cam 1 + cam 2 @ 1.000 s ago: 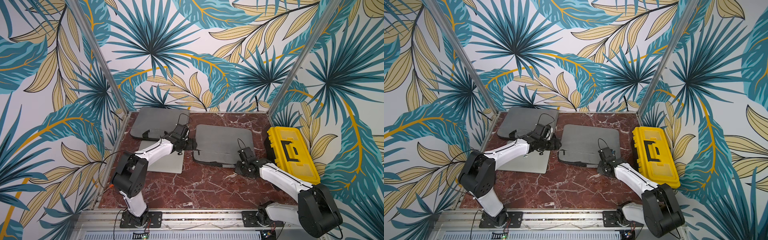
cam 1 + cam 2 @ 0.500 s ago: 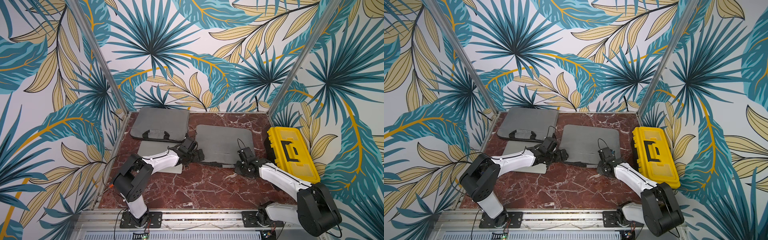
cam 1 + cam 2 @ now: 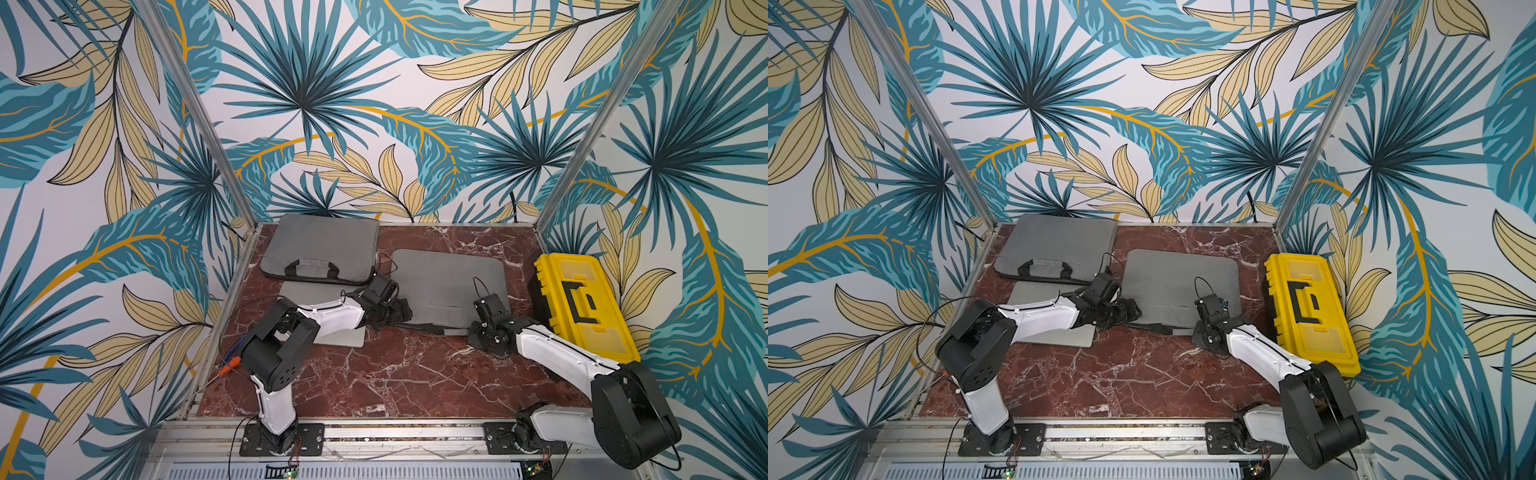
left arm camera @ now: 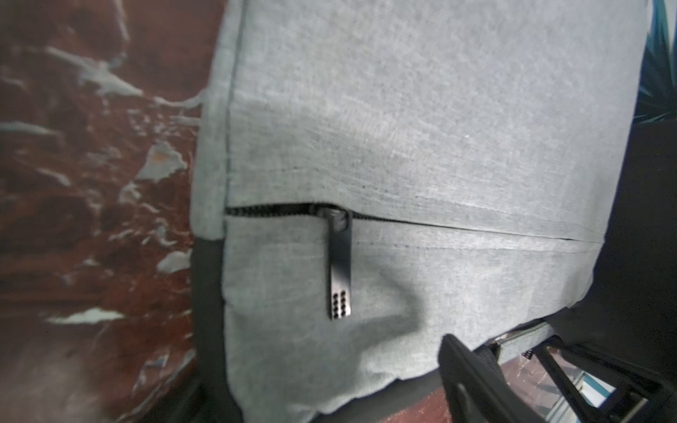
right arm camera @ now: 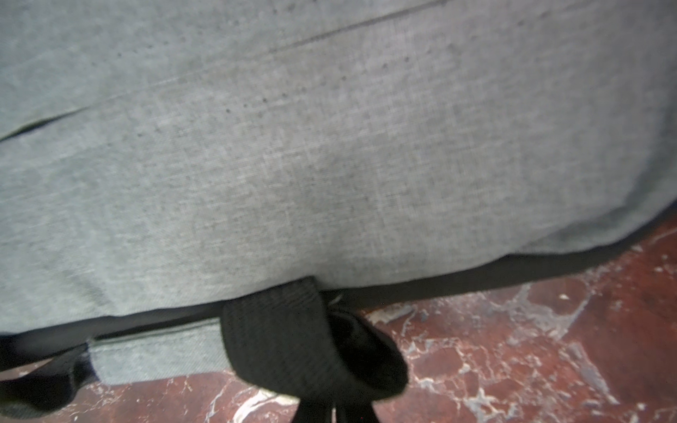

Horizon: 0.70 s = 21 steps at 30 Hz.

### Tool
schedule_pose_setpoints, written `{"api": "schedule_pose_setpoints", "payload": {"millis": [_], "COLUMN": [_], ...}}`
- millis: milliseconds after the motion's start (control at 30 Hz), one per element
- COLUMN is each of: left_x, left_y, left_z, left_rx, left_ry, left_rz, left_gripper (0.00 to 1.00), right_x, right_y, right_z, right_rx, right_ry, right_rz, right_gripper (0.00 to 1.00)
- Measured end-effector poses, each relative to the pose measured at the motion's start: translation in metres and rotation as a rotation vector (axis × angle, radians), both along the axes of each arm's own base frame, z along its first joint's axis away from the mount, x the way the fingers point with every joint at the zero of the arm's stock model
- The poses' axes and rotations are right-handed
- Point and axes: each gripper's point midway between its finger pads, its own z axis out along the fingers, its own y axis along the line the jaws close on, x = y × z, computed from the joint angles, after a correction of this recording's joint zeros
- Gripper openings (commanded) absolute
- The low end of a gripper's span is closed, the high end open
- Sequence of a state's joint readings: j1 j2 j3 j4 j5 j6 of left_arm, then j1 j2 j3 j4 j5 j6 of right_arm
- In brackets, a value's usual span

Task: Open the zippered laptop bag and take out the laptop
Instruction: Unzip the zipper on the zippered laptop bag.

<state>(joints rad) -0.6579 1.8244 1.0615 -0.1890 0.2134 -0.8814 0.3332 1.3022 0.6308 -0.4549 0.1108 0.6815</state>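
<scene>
- Your left arm (image 3: 332, 318) lies low, elbow bent; left claw (image 3: 395, 313) spread wide, empty, at the laptop bag's (image 3: 449, 282) near-left corner.
- Right claw (image 3: 473, 332) clamped on its black strap (image 5: 278, 337); bag flat on the desk (image 3: 395, 374).

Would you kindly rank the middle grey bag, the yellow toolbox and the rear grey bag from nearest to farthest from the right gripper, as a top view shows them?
1. Middle grey bag: at the right gripper, which pinches its handle.
2. Yellow toolbox: on the right side.
3. Rear grey bag: in the back-left corner.
</scene>
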Motion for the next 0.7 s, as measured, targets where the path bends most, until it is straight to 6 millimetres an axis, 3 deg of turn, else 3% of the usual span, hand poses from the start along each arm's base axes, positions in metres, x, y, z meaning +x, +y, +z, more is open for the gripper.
{"api": "schedule_pose_setpoints", "payload": {"millis": [200, 333, 467, 700], "left_x": [0.008, 0.024, 0.053, 0.106], "left_y": [0.004, 0.006, 0.011, 0.014], "left_z": [-0.008, -0.01, -0.008, 0.001], "left_rx": [0.025, 0.047, 0.056, 0.064], "left_ry": [0.009, -0.012, -0.052, -0.144], "left_rz": [0.007, 0.012, 0.023, 0.015], "left_gripper": [0.43, 0.33, 0.2, 0.18], "right_x": [0.001, 0.001, 0.0, 0.008], "right_y": [0.004, 0.011, 0.026, 0.06], "right_z": [0.001, -0.001, -0.004, -0.01], "right_rx": [0.008, 0.012, 0.019, 0.043], "right_ry": [-0.01, -0.01, -0.009, -0.007], "right_rz": [0.002, 0.018, 0.054, 0.122], "right_gripper": [0.0, 0.0, 0.0, 0.0]}}
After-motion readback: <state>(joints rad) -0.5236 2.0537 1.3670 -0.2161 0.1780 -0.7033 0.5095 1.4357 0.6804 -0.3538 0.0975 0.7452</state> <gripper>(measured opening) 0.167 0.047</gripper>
